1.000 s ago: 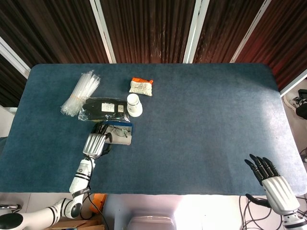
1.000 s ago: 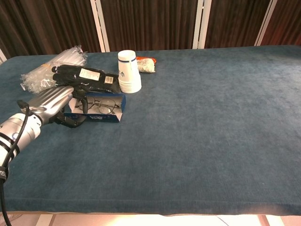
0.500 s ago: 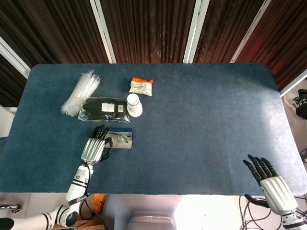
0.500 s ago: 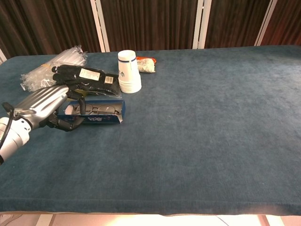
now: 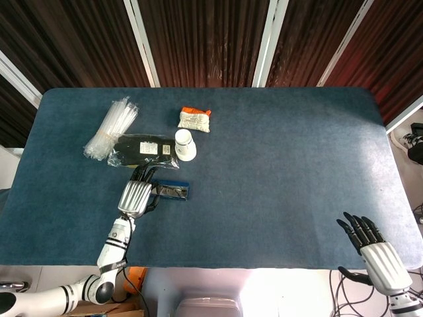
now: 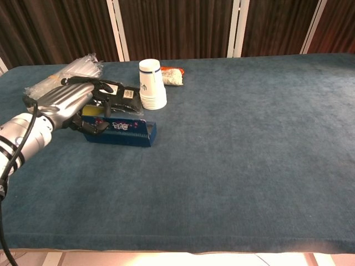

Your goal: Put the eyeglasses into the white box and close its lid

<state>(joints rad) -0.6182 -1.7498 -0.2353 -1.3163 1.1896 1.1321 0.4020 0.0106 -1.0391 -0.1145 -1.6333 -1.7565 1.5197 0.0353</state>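
The box [image 5: 171,191] lies left of the table's middle; in the chest view the box [image 6: 120,132] shows a patterned blue outside, with the lid standing up along its front edge, the box still open. The eyeglasses are hidden in the chest view, and in the head view I cannot make them out inside the dark strip of the box. My left hand [image 5: 136,195] holds the box's left end, thumb in front and fingers reaching over behind it; the chest view shows the same hand [image 6: 67,104]. My right hand [image 5: 371,247] hangs off the table's near right corner, fingers spread, holding nothing.
Just behind the box lies a black package [image 6: 121,92]. A stack of paper cups [image 6: 152,84] stands to its right, with an orange-and-white packet [image 6: 173,76] further back. A clear plastic bundle [image 5: 111,127] lies at the far left. The blue table [image 5: 284,165] stretches right.
The box lid has swung up to stand along the box's front edge, hiding the glasses from the chest view. My left hand moved with it, up and toward the back. The right hand barely moved.
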